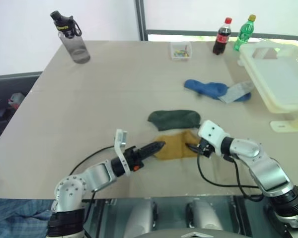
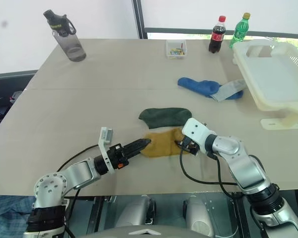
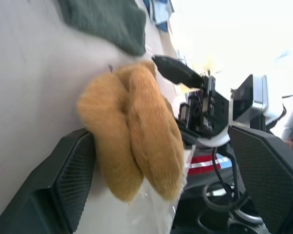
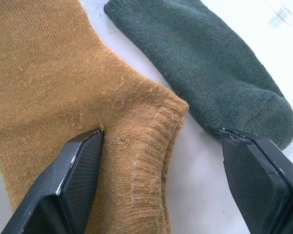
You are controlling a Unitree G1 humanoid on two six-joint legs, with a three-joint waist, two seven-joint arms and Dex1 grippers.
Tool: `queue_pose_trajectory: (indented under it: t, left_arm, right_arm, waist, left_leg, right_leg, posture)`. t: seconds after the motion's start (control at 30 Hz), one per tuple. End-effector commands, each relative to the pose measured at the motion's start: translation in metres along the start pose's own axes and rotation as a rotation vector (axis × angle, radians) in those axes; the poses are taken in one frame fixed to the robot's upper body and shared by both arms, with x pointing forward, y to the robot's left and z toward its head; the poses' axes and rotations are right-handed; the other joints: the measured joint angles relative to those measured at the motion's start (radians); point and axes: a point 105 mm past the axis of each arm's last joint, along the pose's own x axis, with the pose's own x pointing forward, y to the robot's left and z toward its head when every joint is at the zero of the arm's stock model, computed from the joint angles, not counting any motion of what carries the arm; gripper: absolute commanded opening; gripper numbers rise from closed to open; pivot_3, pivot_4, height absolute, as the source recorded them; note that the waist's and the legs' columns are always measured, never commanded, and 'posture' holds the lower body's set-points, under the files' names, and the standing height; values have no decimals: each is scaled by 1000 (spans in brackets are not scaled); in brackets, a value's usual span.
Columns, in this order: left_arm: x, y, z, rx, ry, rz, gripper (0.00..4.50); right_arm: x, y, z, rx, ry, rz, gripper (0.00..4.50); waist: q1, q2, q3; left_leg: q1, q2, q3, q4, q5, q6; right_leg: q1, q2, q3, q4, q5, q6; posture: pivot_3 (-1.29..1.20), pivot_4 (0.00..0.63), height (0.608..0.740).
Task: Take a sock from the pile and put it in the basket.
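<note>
The mustard-yellow sock (image 1: pixel 175 145) lies flat on the table near the front edge, with a dark green sock (image 1: pixel 174 119) just behind it. My left gripper (image 1: pixel 156 147) points at its left end, open, and the sock's end sits between the wide fingers (image 3: pixel 73 185). My right gripper (image 1: pixel 192 147) is at the sock's right end, open; one finger (image 4: pixel 78 170) rests on the yellow cuff, the other is by the green toe. The pile's blue sock (image 1: pixel 207 88) and pale grey sock (image 1: pixel 237 91) lie further back. The white basket (image 1: pixel 280 79) stands at the far right.
A grey water bottle (image 1: pixel 72 37) stands at the back left. A small clear box (image 1: pixel 181 50), a cola bottle (image 1: pixel 221 36) and a green bottle (image 1: pixel 245 32) line the back edge. Cables hang from both arms over the table's front edge.
</note>
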Motion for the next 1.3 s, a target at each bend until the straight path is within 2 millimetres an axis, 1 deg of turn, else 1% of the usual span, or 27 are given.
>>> queue_pose_trajectory:
  t: [0.03,0.13,0.23,0.47,0.63,0.77,0.9,0.97,1.13,1.23,1.3]
  left_arm:
    - [6,-17,2,34,-12,-75,4481]
    - [11,-23,-1,25,-7,-110,4481]
    - [16,-35,-4,9,8,-187,4481]
    - [22,-50,5,6,-23,-271,4481]
    - [35,-49,9,-23,-59,-288,4481]
    - [48,-47,5,-38,-50,-288,4481]
    - [54,-44,2,-42,-35,-277,4481]
    - [55,-43,1,-41,-32,-273,4481]
    - [56,-39,1,-37,-27,-253,4481]
    - [56,-36,0,-34,-19,-239,4481]
    - [57,-35,-1,-38,-20,-235,4481]
  right_arm:
    - [0,-2,-2,0,15,-8,3954]
    - [0,-2,-3,-2,16,-9,3954]
    - [0,-2,-3,-3,17,-9,3954]
    - [1,-1,-3,-3,17,-8,3954]
    - [1,-2,-1,-8,12,-13,3954]
    - [0,-5,4,-10,-6,-22,3954]
    - [-3,-8,11,4,-38,-35,3954]
    - [-6,-11,15,22,-55,-43,3954]
    - [-20,-21,20,68,-82,-57,3954]
    - [-39,-31,13,116,-55,-62,3954]
    - [-51,-41,6,194,-38,-84,3954]
  waist:
    - [0,0,0]
    - [0,0,0]
    - [0,0,0]
    - [0,-1,0]
    - [0,-1,0]
    - [-1,-1,1]
    - [0,-1,1]
    - [-1,-1,1]
    - [2,-1,2]
    - [7,-1,3]
    - [10,-1,3]
  left_leg:
    - [0,0,0,0,0,0]
    - [0,0,0,0,0,0]
    - [0,0,0,0,0,0]
    - [0,0,0,0,0,0]
    - [0,0,0,0,0,0]
    - [-1,0,0,0,0,0]
    - [-1,0,-1,0,0,0]
    - [-1,0,-1,0,0,0]
    - [-3,0,-3,0,0,0]
    - [-5,0,-4,0,0,0]
    - [-6,-1,-4,0,0,0]
  right_leg:
    - [0,0,0,0,0,0]
    - [0,0,0,0,0,0]
    - [0,0,0,0,0,0]
    - [0,1,0,0,0,0]
    - [0,5,0,0,0,0]
    - [0,6,0,0,0,0]
    - [0,7,-1,0,0,0]
    - [0,7,-1,0,0,0]
    - [-1,7,-2,-1,0,0]
    - [-1,6,-3,-3,0,0]
    - [-1,6,-4,-4,0,0]
  posture:
    - [0,150,740]
    - [0,150,740]
    - [0,150,740]
    - [0,150,740]
    - [0,150,740]
    - [0,150,740]
    - [0,150,740]
    - [0,150,740]
    - [0,150,740]
    - [0,150,740]
    - [0,150,740]
